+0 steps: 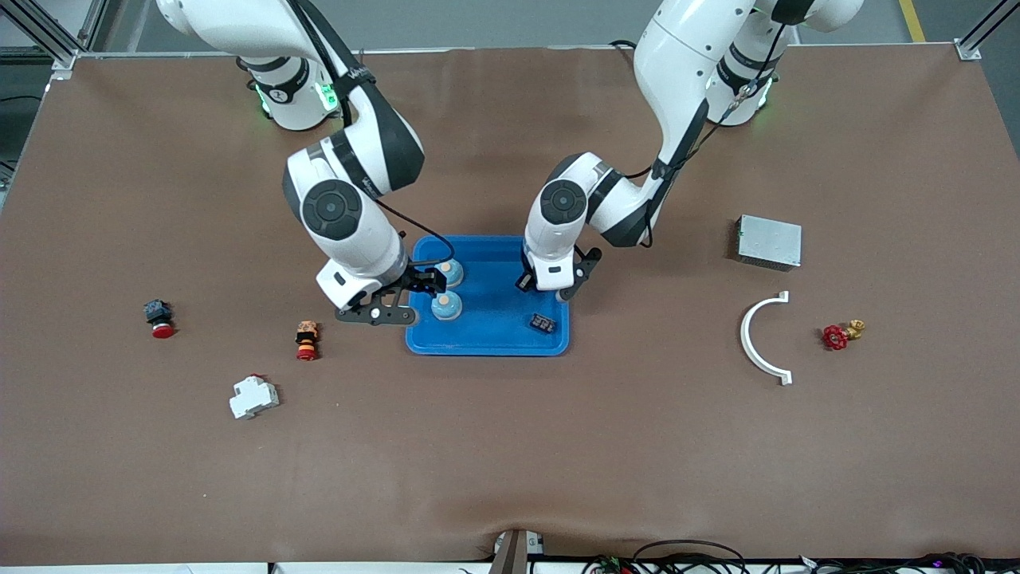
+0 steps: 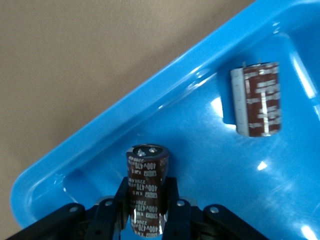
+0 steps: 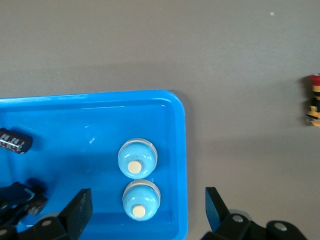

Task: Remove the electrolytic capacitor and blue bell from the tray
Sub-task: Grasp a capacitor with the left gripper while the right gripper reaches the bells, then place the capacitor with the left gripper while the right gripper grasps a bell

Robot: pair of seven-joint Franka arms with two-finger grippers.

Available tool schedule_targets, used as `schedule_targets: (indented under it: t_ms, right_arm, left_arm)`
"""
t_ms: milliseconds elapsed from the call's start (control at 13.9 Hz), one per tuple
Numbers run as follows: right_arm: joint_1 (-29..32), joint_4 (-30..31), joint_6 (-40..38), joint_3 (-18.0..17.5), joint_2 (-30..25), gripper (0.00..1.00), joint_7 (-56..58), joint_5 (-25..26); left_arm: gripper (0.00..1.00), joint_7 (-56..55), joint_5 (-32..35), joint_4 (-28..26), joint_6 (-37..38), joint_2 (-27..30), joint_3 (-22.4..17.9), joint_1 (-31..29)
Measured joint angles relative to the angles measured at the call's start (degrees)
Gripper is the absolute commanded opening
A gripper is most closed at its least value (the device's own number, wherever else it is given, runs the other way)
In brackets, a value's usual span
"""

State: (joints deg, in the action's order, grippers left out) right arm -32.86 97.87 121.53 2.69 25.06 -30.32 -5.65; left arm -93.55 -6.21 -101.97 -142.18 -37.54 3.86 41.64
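Observation:
A blue tray point(image 1: 494, 339) lies mid-table. In it stand two light-blue bells point(image 1: 450, 273) point(image 1: 445, 305) toward the right arm's end, and a dark capacitor point(image 1: 543, 323) lies near its corner nearest the front camera. My left gripper point(image 1: 548, 288) is over the tray point(image 2: 200, 150), shut on a second brown capacitor point(image 2: 146, 195), with the loose capacitor point(image 2: 257, 99) beside it. My right gripper point(image 3: 147, 207) is open, high above the tray's rim point(image 3: 182, 150). Both bells sit below and ahead of its fingers.
Toward the right arm's end lie a red push button point(image 1: 159, 317), an orange-red button point(image 1: 307, 340) and a white breaker point(image 1: 254, 396). Toward the left arm's end are a grey metal box point(image 1: 769, 241), a white curved piece point(image 1: 748, 346) and a red valve point(image 1: 841, 333).

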Motion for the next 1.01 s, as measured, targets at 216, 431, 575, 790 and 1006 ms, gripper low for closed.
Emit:
schedule_targets:
  t_ms: [216,431,575,790,1006]
  right_arm:
    - [0.0,0.2,2.7,0.2,2.6,1.0,2.1,0.0]
    - [-0.1,0.3,4.3,0.1,5.2,1.0,2.6,-0.1]
    - [-0.4,0.2,4.9,0.1,6.8,1.0,2.7,-0.9]
    - [-1.0,0.1,5.8,0.0,8.4,1.0,2.7,-1.6]
    - [-1.8,0.0,5.8,-0.1,8.6,1.0,2.7,-4.5]
  left_arm:
    - [0.0,0.0,0.3,1.0,6.2,5.4,-0.9,-1.2]
    - [0.0,0.2,2.3,1.0,13.7,12.3,-1.2,-5.2]
    - [0.0,2.3,3.1,0.6,17.3,15.2,-1.3,-8.8]
    - [0.0,9.0,3.4,-1.4,18.8,16.7,-1.4,-14.8]
    - [0.0,18.2,3.4,-4.3,18.8,16.7,-1.4,-21.6]
